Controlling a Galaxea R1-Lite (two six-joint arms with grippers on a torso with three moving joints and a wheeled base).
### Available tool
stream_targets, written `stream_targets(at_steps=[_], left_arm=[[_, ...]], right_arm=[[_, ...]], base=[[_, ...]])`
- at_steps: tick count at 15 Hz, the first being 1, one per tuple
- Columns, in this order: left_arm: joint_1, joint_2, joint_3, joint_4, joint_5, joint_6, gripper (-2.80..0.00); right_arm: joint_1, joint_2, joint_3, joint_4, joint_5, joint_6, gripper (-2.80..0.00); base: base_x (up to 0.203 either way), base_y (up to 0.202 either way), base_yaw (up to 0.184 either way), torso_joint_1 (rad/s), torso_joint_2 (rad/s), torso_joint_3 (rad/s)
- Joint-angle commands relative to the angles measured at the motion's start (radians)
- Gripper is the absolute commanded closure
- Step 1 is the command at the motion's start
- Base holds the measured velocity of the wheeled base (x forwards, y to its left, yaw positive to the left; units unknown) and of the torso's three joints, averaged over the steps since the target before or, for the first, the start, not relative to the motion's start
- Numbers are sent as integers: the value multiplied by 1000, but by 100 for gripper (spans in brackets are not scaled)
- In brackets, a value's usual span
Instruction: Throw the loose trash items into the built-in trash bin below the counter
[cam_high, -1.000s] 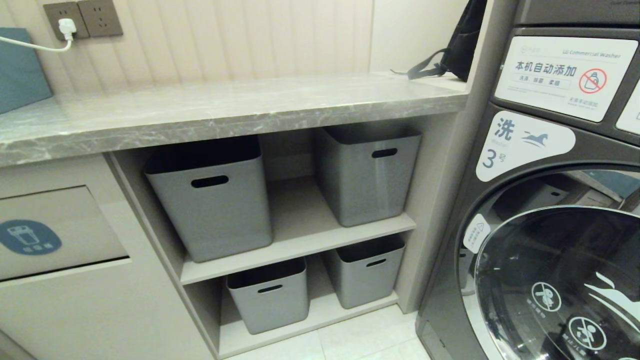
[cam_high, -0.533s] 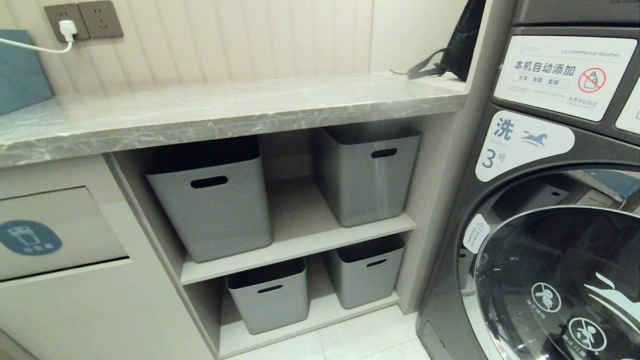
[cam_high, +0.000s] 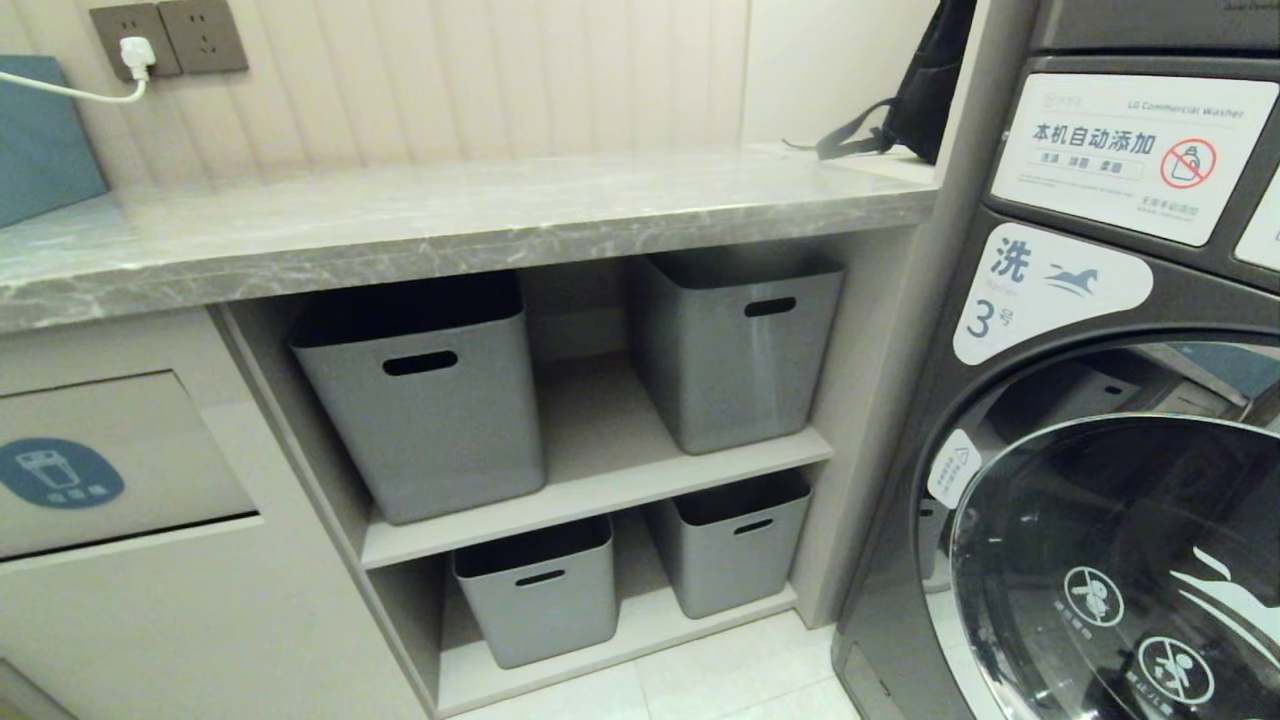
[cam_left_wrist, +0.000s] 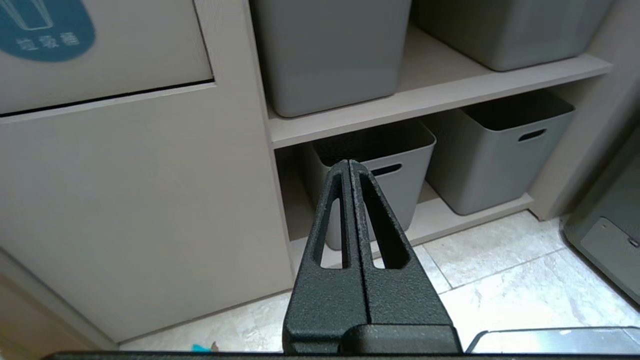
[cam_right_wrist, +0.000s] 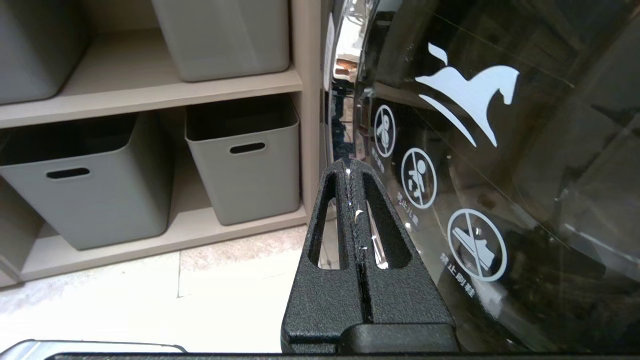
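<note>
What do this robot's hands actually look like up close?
Both look alike. The left gripper and right gripper each have two matte black jaws with a rough, grainy finish, tapering to a narrow tip. Each jaw has a long slot cut through it. No cables or markings show.

We see neither arm from the head camera. Our left pincer (cam_left_wrist: 349, 165) hangs low before the cabinet shelves (cam_left_wrist: 400, 105), its two black fingers (cam_left_wrist: 330, 220) pressed flat together and holding nothing. Our right pincer (cam_right_wrist: 351, 162) hangs low to the right of those same shelves, fingers likewise pressed together and empty
</note>
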Motion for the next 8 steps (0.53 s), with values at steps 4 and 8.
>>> stream_targets(at_steps=[4, 8], left_arm=[[0, -2, 0, -1, 3, -5, 0], [0, -3, 0, -1, 4, -14, 0]], right_arm=[[1, -1, 0, 0, 0, 0, 0], [1, -2, 0, 0, 0, 0, 0]], base=[[0, 0, 0, 0, 4, -126], [0, 0, 0, 3, 1, -193]])
